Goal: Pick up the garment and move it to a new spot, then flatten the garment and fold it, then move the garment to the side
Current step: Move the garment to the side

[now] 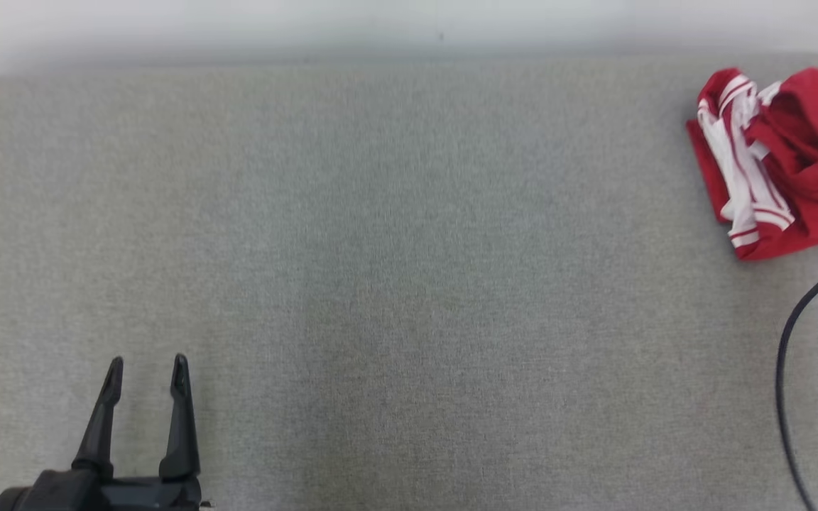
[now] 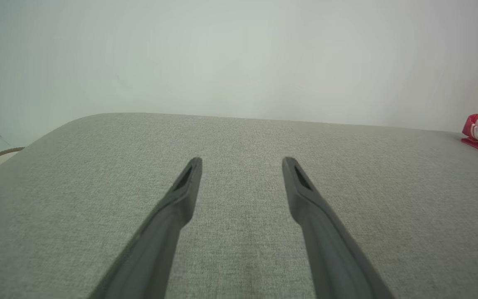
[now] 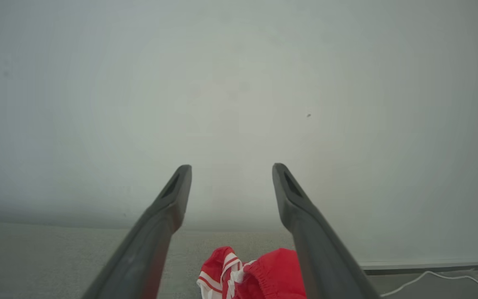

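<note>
The tabletop point(image 1: 380, 284) is covered in grey woven cloth, matt and finely grained. The red-and-white garment point(image 1: 806, 149) is soft, thin, crumpled fabric with a gathered elastic hem. The fingers of the left hand point(image 1: 148, 363) and right hand point(image 3: 231, 168) look like smooth, matt dark plastic, and the black cable point(image 1: 780, 369) is smooth.

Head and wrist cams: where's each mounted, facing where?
Head view: on the head, looking down at the grey surface; open left fingers lower left.
Left wrist view: on that wrist, along the left fingers, across the surface to the wall.
Right wrist view: on that wrist, along the open right fingers, at the wall above the garment.
Shared: all three show the red-and-white garment.
</note>
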### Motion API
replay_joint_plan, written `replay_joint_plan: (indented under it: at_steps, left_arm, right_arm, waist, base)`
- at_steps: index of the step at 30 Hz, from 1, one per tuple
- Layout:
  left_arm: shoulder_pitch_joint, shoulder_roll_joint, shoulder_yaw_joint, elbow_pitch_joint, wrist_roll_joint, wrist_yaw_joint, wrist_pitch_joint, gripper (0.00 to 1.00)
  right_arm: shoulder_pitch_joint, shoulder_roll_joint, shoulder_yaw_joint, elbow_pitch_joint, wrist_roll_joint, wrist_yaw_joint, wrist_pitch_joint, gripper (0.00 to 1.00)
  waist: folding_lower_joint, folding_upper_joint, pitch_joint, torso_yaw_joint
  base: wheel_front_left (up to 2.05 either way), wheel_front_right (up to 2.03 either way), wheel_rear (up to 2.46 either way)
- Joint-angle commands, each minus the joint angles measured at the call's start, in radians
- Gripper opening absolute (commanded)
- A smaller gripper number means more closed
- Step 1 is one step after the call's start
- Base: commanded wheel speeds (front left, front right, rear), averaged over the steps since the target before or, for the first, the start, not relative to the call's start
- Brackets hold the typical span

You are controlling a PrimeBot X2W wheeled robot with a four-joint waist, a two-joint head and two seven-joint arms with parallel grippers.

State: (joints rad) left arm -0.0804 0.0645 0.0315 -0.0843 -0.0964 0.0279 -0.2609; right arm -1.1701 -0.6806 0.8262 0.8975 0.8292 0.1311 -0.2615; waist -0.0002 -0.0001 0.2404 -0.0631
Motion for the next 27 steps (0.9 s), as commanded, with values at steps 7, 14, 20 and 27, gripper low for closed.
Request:
replay_joint_plan:
  at_steps: [7, 14, 20, 27]
  left_arm:
    - [0.046, -0.002, 0.015, 0.004, -0.01, 0.004, -0.006, 1.0]
    - [0.061, -0.008, 0.005, 0.021, -0.015, 0.003, -0.006, 1.0]
    - [0.07, -0.01, 0.001, 0.036, -0.015, 0.005, -0.006, 1.0]
    - [0.092, -0.011, -0.004, 0.056, -0.013, -0.002, -0.006, 1.0]
  right_arm:
    - [0.235, 0.099, -0.256, -0.178, -0.158, -0.001, -0.003, 1.0]
    - [0.507, 0.244, -0.518, -0.395, -0.359, -0.001, -0.003, 1.0]
    - [0.757, 0.372, -0.62, -0.593, -0.51, -0.001, -0.003, 1.0]
    - [0.97, 0.497, -0.713, -0.744, -0.658, 0.0, -0.003, 1.0]
  waist:
    - [0.0002, 0.0001, -0.093, 0.007]
    - [0.0002, 0.0001, -0.134, 0.026]
    - [0.0002, 0.0001, -0.168, 0.039]
    - [0.0002, 0.0001, -0.213, 0.054]
  base:
    - [0.0, 0.0, 0.0]
    - [0.0, 0.0, 0.0]
    - [0.0, 0.0, 0.0]
    - [0.0, 0.0, 0.0]
